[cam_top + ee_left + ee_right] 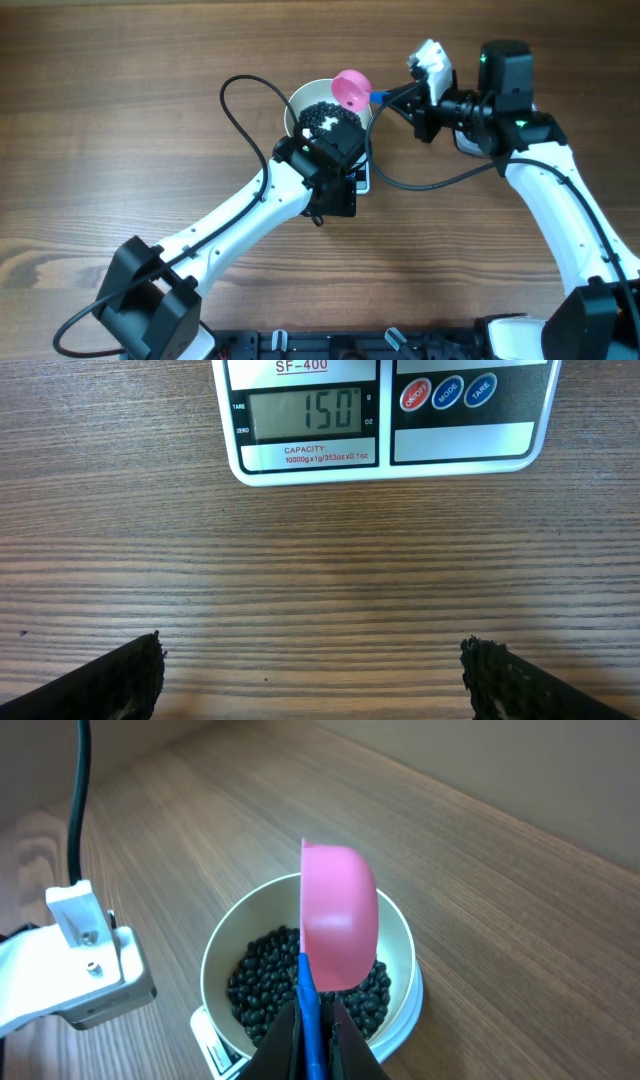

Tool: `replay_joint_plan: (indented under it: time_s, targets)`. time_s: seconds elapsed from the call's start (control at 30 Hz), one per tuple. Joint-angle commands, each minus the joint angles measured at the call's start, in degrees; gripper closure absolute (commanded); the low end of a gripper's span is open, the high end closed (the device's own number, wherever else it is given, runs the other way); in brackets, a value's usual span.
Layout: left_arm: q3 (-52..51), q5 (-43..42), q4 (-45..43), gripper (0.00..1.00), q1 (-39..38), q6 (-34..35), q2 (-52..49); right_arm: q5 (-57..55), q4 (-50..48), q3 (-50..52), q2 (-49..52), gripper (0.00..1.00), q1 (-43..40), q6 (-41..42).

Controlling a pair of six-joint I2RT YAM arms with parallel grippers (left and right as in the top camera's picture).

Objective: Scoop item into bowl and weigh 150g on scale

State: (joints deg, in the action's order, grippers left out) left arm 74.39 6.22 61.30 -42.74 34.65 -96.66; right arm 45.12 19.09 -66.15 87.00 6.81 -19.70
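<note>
The white bowl (300,100) (215,955) stands on the scale (385,420) (215,1045) and holds a layer of black beans, the item (322,117) (260,985). The scale's display reads 150. My right gripper (400,98) (312,1020) is shut on the blue handle (308,1010) of a pink scoop (352,88) (340,915), which is tipped on its side over the bowl's far rim. My left gripper (315,660) hovers open in front of the scale, its fingers (130,670) wide apart over bare wood. In the overhead view the left arm hides most of the scale.
A black cable (235,100) loops left of the bowl, and another runs between the arms. The left wrist's white housing (80,960) sits close beside the bowl. Bare wooden tabletop (120,120) surrounds the scale.
</note>
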Motion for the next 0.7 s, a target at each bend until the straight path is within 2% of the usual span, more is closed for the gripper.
replay_joint_plan:
  time_s: [0.0, 0.23, 0.33, 0.43, 0.53, 0.67]
  targets:
    - [-0.3, 1.2, 0.0, 0.00, 0.1, 0.5, -0.4, 3.9, -0.6, -0.3, -0.7, 0.96, -1.6, 3.5]
    - [-0.3, 1.2, 0.0, 0.00, 0.1, 0.5, -0.4, 3.8, -1.4, -0.3, -0.7, 0.96, -2.1, 4.6]
    - [-0.3, 1.2, 0.0, 0.00, 0.1, 0.5, -0.4, 3.8, -4.5, -0.3, -0.7, 0.96, -3.9, 11.4]
    - [-0.3, 1.2, 0.0, 0.00, 0.1, 0.5, -0.4, 4.7, -7.4, -0.3, -0.8, 0.96, -9.3, 26.4]
    - [-0.3, 1.2, 0.0, 0.00, 0.1, 0.5, -0.4, 7.1, -3.9, -0.3, -0.8, 0.96, -15.2, 27.3]
    - [-0.3, 1.2, 0.0, 0.00, 0.1, 0.5, -0.4, 4.6, 2.8, -0.3, -0.8, 0.96, -25.4, 27.2]
